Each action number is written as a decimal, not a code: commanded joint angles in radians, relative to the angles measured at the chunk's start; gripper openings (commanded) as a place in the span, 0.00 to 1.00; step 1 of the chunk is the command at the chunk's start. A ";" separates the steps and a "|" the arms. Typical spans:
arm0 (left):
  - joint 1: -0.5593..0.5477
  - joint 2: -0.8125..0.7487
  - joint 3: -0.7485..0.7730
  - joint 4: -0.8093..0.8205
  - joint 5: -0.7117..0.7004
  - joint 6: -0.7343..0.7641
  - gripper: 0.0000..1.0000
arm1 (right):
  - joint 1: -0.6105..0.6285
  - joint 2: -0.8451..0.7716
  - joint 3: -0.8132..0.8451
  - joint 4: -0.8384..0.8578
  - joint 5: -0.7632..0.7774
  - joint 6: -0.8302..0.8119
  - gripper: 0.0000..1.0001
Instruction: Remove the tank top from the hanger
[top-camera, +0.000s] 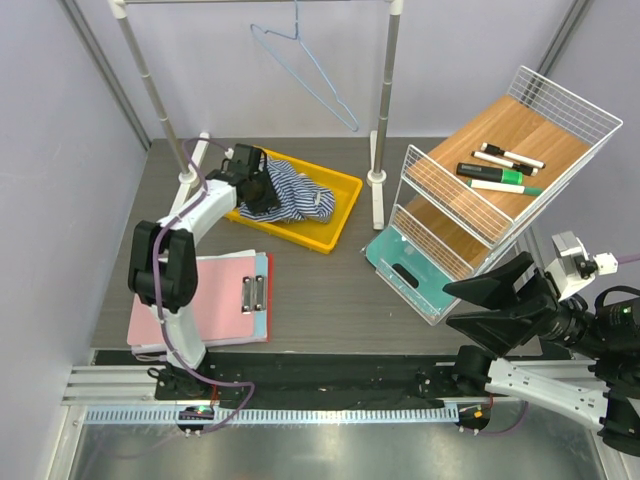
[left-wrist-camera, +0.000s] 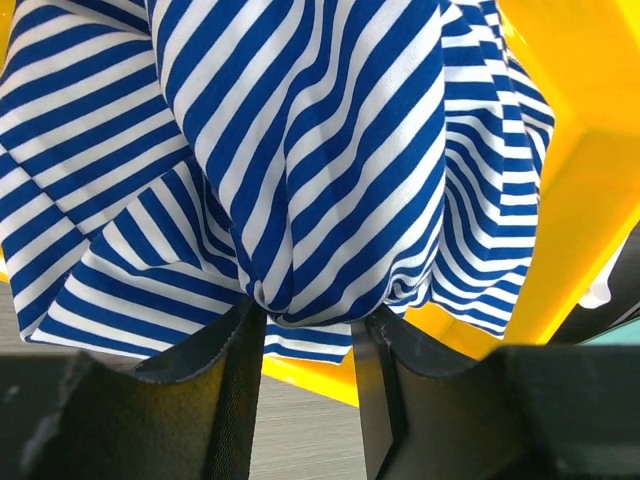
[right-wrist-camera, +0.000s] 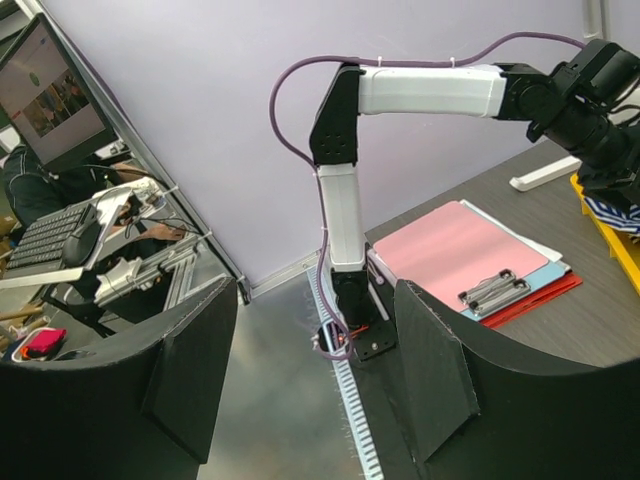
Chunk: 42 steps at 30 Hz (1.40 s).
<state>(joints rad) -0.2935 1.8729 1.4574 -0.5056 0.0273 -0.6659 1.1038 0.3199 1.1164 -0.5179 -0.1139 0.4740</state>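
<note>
Dark grey worktop (top-camera: 330, 290), lilac walls all round. One tank top (left-wrist-camera: 300, 150), bunched up in the one yellow tray (top-camera: 340, 205) at the back left. Left end effector (left-wrist-camera: 310, 330) has let go of the fold of striped cloth between its fingers. One hanger (top-camera: 327, 84), bare, hooked on the rack (top-camera: 385, 90) bar above and well apart from the tray. Right end effector (right-wrist-camera: 318, 350) is spread with nothing in it, off at the near right. So two end effectors, neither gripping.
</note>
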 joint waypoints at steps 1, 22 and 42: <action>-0.003 -0.026 0.024 0.023 -0.004 0.008 0.41 | -0.001 -0.010 0.026 -0.002 0.026 0.002 0.69; -0.084 -0.460 -0.120 -0.060 -0.018 0.075 0.85 | -0.002 -0.048 0.010 -0.060 0.037 -0.032 0.71; -0.279 -1.409 -0.871 0.461 0.532 -0.213 1.00 | -0.004 -0.317 -0.283 -0.007 0.037 0.026 0.81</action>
<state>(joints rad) -0.5686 0.5900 0.6567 -0.2279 0.4194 -0.7872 1.1038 0.0704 0.8650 -0.5617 -0.0978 0.4618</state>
